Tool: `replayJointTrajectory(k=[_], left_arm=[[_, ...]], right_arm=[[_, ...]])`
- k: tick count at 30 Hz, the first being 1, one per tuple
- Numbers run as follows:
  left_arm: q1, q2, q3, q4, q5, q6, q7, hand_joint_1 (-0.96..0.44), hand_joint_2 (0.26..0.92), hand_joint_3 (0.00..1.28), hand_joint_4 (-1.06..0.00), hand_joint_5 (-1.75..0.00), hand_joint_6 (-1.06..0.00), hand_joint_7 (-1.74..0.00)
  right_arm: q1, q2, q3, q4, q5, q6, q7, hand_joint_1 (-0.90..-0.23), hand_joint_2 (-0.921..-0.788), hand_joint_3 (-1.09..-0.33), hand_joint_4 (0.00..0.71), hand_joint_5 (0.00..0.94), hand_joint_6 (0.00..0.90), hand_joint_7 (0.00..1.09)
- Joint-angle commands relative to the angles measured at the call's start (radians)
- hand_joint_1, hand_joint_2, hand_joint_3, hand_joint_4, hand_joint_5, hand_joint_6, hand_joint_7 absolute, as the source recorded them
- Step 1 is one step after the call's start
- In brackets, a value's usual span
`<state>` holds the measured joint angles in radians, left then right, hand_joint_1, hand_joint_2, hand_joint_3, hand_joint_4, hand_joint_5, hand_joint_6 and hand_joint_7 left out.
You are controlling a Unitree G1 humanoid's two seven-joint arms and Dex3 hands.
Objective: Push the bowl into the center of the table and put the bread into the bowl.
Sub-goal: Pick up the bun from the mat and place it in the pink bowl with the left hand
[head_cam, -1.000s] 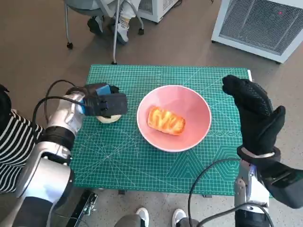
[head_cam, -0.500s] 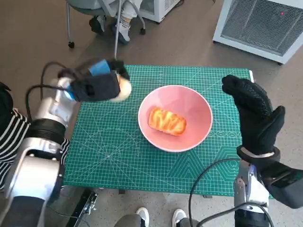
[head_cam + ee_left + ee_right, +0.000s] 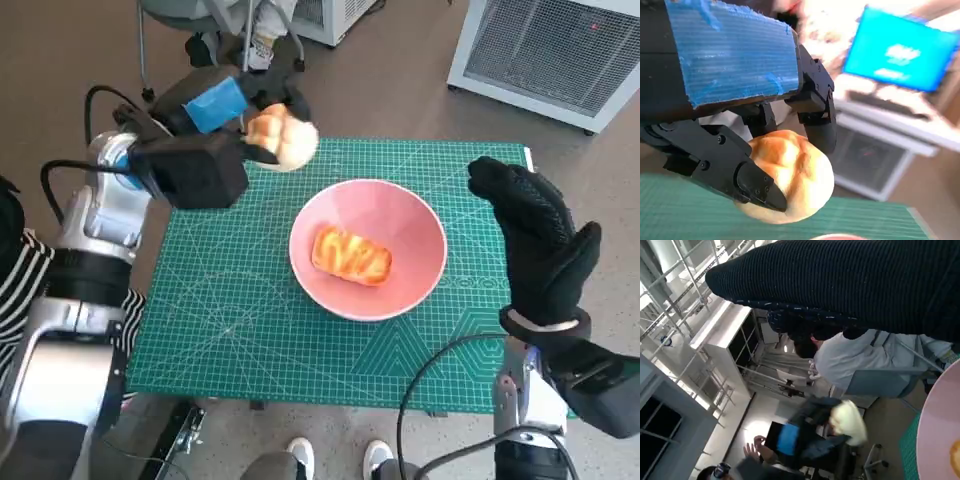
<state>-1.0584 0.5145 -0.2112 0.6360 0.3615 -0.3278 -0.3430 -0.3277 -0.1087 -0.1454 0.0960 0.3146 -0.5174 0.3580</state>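
The pink bowl (image 3: 367,248) stood near the middle of the counter (image 3: 250,330), resting on the green cutting mat that covered it. One glazed loaf (image 3: 351,255) lay inside the bowl, on its bottom and slightly toward the robot's left. Nothing else was seen in the bowl.

The left hand (image 3: 215,125) was raised above the far left corner of the mat, clear of the surface and apart from the bowl. Its fingers (image 3: 752,182) were closed on a round bun (image 3: 283,138); the left wrist view showed the bun (image 3: 790,177) clamped between black fingers on opposite sides, its pale underside hanging free below them. The bun was therefore in the air, just beyond the bowl's far left rim, and not in any container.

The right hand (image 3: 540,240), gloved, was held upright over the right edge of the counter, beside the bowl but not touching it. It held nothing. Its fingers pointed away from the robot and lay close together, with the thumb set apart.

The right wrist view showed part of the bowl's rim (image 3: 940,430), the bun (image 3: 850,424) held aloft, and a seated person (image 3: 850,360) beyond the counter.
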Motion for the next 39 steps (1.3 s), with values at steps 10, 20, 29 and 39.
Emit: replayJointTrajectory(k=[10, 20, 29, 39], left_arm=[[0.027, -0.087, -0.04, -0.146, 0.002, 0.066, -0.061, 0.0, 0.89, 0.0, -0.86, -0.95, -0.73, -1.09], [-0.009, -0.164, -0.093, 0.016, 0.006, 0.013, -0.075, 0.0, 0.898, 0.0, -0.85, -0.97, -0.7, -1.11], [-0.015, -0.193, -0.116, 0.112, -0.003, 0.002, -0.159, -0.15, 0.83, 0.03, -0.39, -0.15, -0.37, -0.25], [-0.001, -0.185, -0.117, 0.115, -0.007, -0.007, -0.233, -0.4, 0.834, 0.01, -0.11, 0.0, -0.25, -0.02]], right_arm=[[0.022, 0.009, 0.001, -0.01, 0.008, 0.011, -0.006, -0.706, -0.921, -0.722, 0.185, 0.002, 0.078, 0.42], [0.039, 0.012, 0.0, -0.034, 0.003, 0.011, -0.013, -0.707, -0.921, -0.723, 0.186, 0.001, 0.076, 0.42], [0.048, 0.01, -0.002, -0.049, -0.002, 0.012, -0.023, -0.708, -0.921, -0.725, 0.183, 0.0, 0.072, 0.42], [0.049, 0.006, -0.005, -0.053, 0.0, 0.013, -0.027, -0.707, -0.921, -0.726, 0.182, 0.0, 0.068, 0.43]])
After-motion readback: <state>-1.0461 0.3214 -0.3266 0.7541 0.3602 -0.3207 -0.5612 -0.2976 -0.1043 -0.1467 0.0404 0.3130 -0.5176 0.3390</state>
